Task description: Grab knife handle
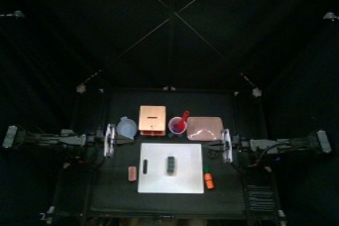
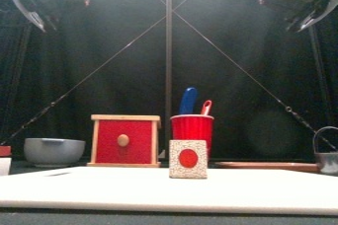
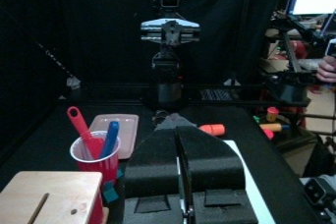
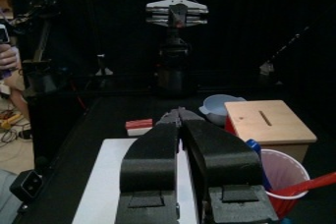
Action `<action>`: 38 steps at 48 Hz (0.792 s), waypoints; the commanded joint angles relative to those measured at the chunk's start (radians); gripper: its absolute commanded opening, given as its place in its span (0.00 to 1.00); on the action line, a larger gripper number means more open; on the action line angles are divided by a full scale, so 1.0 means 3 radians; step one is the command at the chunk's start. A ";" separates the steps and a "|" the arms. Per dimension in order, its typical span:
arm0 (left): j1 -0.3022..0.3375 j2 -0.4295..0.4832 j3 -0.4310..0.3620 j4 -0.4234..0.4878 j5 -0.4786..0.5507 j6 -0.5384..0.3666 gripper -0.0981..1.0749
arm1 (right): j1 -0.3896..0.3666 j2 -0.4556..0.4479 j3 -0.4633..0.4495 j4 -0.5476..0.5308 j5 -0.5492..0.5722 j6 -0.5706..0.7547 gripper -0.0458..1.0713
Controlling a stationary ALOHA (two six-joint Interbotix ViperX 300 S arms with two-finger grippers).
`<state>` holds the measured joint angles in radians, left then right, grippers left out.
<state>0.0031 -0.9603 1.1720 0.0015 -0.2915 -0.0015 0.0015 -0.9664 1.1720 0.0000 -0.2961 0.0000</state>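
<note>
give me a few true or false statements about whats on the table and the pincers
1. The red cup holds utensils. True.
2. The left pincer grips the cup. False: it is shut on nothing, back from it.
3. The wooden box stands beside the cup. True.
4. The gray bowl sits on the white mat. False: it is off the mat, left of the box.
5. The right pincer is wide open. False: shut.

left arm: matte black segmented links, pale grey joint housing | right arm: matte black links, pale grey joint housing | left gripper: two broad black moulded jaws tapering to a point | right gripper: same black tapered jaws, glossy rounded bases
</note>
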 commanded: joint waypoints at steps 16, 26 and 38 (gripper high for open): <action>0.0061 0.0649 -0.0174 -0.0015 -0.0486 0.0015 0.05 | -0.0424 0.0251 -0.0210 0.0440 0.0031 0.0215 0.08; 0.0148 0.0890 -0.0251 -0.0133 -0.0506 -0.0005 0.09 | -0.1038 0.0424 -0.0516 0.0818 0.0695 0.0353 0.09; 0.0307 0.1038 -0.0256 -0.0368 -0.0506 0.0000 0.36 | -0.1595 0.0854 -0.1110 0.0941 0.1825 0.0373 0.26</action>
<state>0.0813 -0.6535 1.1229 -0.0920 -0.4341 -0.0031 -0.4418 -0.7486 0.9097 0.2746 0.1902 0.1135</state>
